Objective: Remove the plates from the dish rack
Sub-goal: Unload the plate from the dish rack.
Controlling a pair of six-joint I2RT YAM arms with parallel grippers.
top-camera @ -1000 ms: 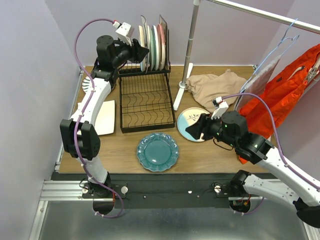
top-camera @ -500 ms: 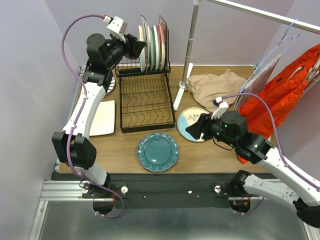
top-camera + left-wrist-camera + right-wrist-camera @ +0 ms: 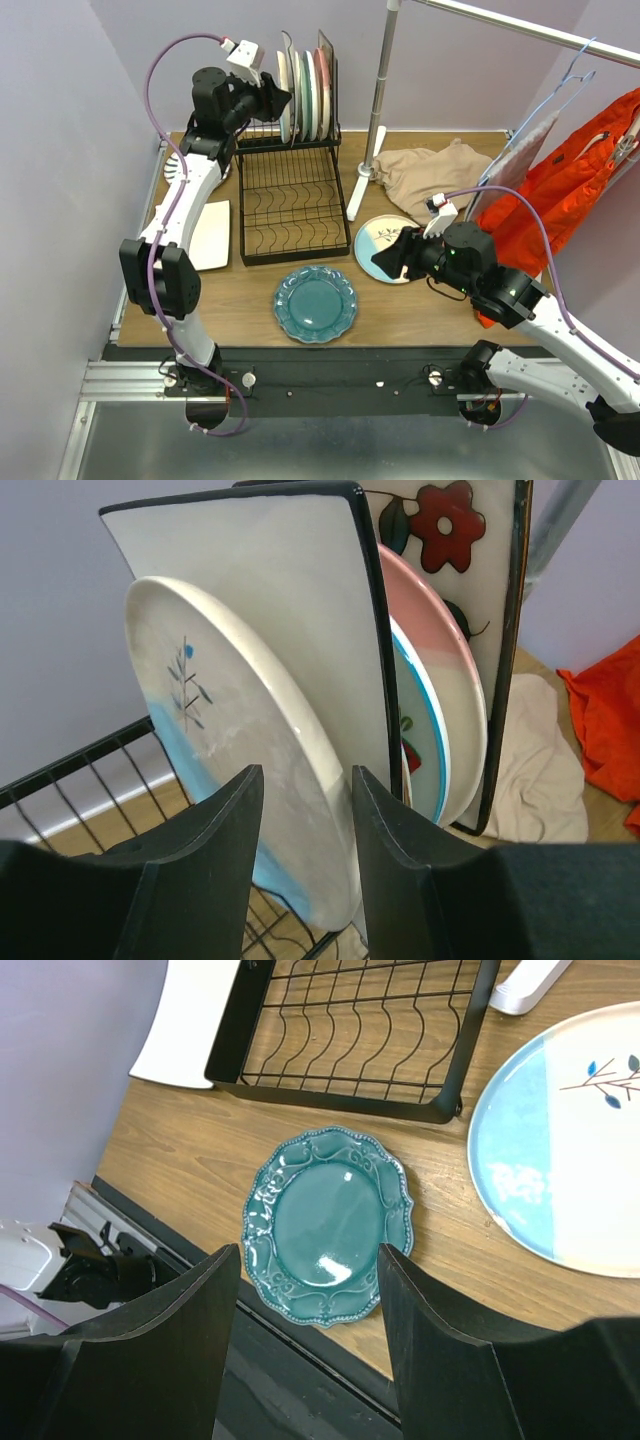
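Observation:
The black wire dish rack (image 3: pixel 293 190) stands at the back left, and its upper basket holds several upright plates (image 3: pixel 305 85). My left gripper (image 3: pixel 278 100) is open at the basket's left end. In the left wrist view its fingers (image 3: pixel 307 772) straddle the edge of a cream-blue plate (image 3: pixel 230 730). Behind that plate stand a white square plate (image 3: pixel 290 590), a pink one (image 3: pixel 440 650) and a square floral one (image 3: pixel 470 540). A scalloped teal plate (image 3: pixel 315 303) and a second cream-blue plate (image 3: pixel 385 240) lie on the table. My right gripper (image 3: pixel 385 262) is open and empty above the second cream-blue plate.
A white square plate (image 3: pixel 208 235) lies left of the rack. A striped plate (image 3: pixel 178 165) is partly hidden behind my left arm. The clothes-rail pole (image 3: pixel 375 110) stands right of the rack. Beige cloth (image 3: pixel 430 170) and an orange garment (image 3: pixel 580 190) are at the back right.
My left gripper moved only slightly beside the plates. The right arm has not moved.

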